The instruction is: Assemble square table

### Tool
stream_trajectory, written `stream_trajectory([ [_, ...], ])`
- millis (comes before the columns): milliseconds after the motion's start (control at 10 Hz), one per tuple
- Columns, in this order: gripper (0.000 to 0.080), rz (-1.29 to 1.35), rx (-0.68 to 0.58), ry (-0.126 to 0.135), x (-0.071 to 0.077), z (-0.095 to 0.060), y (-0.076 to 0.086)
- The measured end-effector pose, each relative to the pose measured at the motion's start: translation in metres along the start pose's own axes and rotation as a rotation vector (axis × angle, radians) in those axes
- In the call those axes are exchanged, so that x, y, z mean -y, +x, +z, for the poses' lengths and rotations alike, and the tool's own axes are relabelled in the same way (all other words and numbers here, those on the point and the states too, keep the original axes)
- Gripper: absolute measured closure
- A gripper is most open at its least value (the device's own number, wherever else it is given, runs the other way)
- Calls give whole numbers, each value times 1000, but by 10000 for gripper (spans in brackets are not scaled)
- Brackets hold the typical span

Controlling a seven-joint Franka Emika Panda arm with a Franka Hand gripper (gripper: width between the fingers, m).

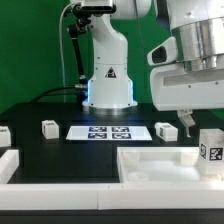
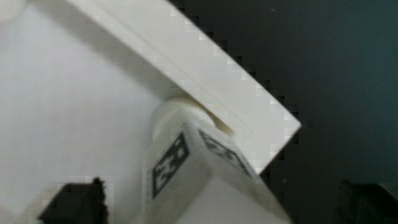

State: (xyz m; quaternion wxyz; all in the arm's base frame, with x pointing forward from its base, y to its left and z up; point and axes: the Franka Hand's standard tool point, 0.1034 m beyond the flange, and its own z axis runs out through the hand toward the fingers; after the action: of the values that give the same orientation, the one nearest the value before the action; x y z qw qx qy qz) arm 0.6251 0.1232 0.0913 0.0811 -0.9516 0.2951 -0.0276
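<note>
The white square table top (image 1: 150,160) lies at the front of the exterior view's right, rim up. One chunky white tagged leg (image 1: 208,150) stands upright at its right corner. In the wrist view the leg (image 2: 187,150) sits against the top's raised rim (image 2: 214,70). My gripper (image 1: 200,125) hangs just above this leg. In the wrist view the gripper (image 2: 219,205) is open, with its dark fingers (image 2: 75,200) wide on either side of the leg and gaps showing. Three more legs lie on the black table: one (image 1: 49,127), another (image 1: 163,129) and a third at the left edge (image 1: 3,135).
The marker board (image 1: 108,131) lies flat in front of the robot base (image 1: 108,85). A long white border rail (image 1: 40,165) runs along the front left. A green wall stands behind.
</note>
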Motion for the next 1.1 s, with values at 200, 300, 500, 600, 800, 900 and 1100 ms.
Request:
stream_trajectory([
  [200,151,-300,-7,-12,0,1,5],
  [300,151,-367,-19,-9,-3,1,10],
  [500,280,-331,-18,-9,-3,2,8],
  [600,280,-302,-17,-7,-3,2,8],
  [800,505,-161,-15,-2,-3,2,8],
  [900,505,-119,-15,-1,-3,2,8],
  [1100,505,163,-13,-2,-3,2,10],
])
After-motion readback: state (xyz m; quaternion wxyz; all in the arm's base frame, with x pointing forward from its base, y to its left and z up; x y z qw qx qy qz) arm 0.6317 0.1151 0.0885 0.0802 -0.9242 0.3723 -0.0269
